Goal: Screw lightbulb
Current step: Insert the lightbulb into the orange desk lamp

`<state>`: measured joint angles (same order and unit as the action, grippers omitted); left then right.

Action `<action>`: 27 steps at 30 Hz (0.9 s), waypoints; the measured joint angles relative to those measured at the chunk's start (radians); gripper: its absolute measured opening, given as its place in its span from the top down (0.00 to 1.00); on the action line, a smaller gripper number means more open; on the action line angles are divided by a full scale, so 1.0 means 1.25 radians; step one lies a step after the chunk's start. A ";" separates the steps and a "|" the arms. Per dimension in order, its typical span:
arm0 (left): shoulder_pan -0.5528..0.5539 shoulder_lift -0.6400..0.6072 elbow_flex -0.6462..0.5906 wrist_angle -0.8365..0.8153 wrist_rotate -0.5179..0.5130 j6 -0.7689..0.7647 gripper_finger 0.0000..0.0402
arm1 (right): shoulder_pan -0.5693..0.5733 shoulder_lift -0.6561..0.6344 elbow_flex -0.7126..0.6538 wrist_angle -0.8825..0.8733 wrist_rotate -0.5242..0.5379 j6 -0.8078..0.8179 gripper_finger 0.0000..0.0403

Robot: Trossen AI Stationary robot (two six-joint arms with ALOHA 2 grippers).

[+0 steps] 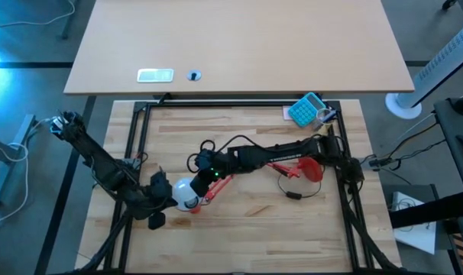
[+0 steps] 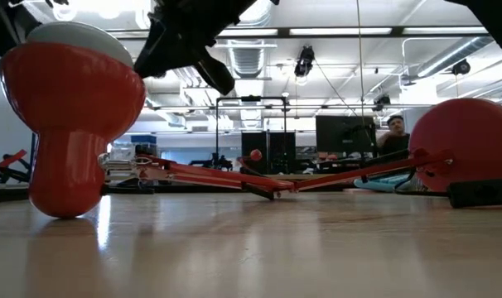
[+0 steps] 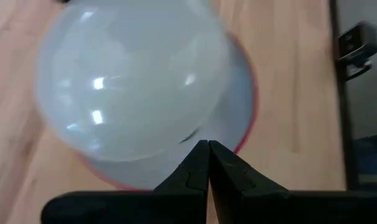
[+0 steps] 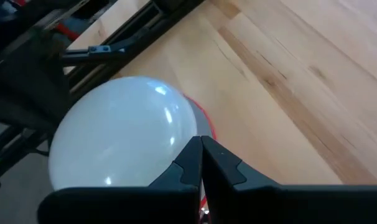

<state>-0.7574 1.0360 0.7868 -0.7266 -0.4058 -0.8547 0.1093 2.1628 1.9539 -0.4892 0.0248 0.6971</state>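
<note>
The white lightbulb (image 1: 184, 189) sits dome-up in the mouth of the red lamp shade (image 2: 69, 108), which stands on the table on its narrow neck near the front left. Its dome fills the left wrist view (image 3: 129, 81) and shows in the right wrist view (image 4: 123, 134). My left gripper (image 3: 208, 146) is shut, its tips beside the dome over the shade's pale inside (image 3: 235, 106). My right gripper (image 4: 200, 142) is shut, its tips at the dome's edge on the other side. The screw base is hidden in the shade. My left gripper's shut tips stand at the bulb's lower edge (image 3: 188, 134), slanting down from the table's left; I cannot tell whether they touch it. My right gripper's shut tips stand at the bulb's side (image 4: 185, 134), slanting down from the right; I cannot tell whether they touch it.
The lamp's red jointed arms (image 2: 234, 175) lie across the table to its round red foot (image 1: 312, 169). A black cord (image 1: 293, 191) trails beside it. A teal device (image 1: 306, 109) lies at the far right. Black frame rails (image 1: 136, 137) border the board.
</note>
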 joint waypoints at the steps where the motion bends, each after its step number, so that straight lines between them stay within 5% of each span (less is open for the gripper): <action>1: 0.000 -0.003 0.000 -0.012 -0.001 0.004 1.00 | 0.004 0.000 0.001 0.000 -0.003 0.002 1.00; 11: 0.000 -0.079 0.000 -0.144 0.016 -0.002 1.00 | 0.049 -0.012 0.012 -0.052 -0.052 0.048 1.00; 27: 0.000 -0.166 0.001 -0.207 0.007 -0.033 1.00 | 0.024 -0.035 0.036 -0.143 -0.009 0.025 1.00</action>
<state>-0.7574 0.8283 0.7876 -0.9859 -0.3965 -0.8956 0.1398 2.1189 1.9984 -0.6673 0.0132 0.7283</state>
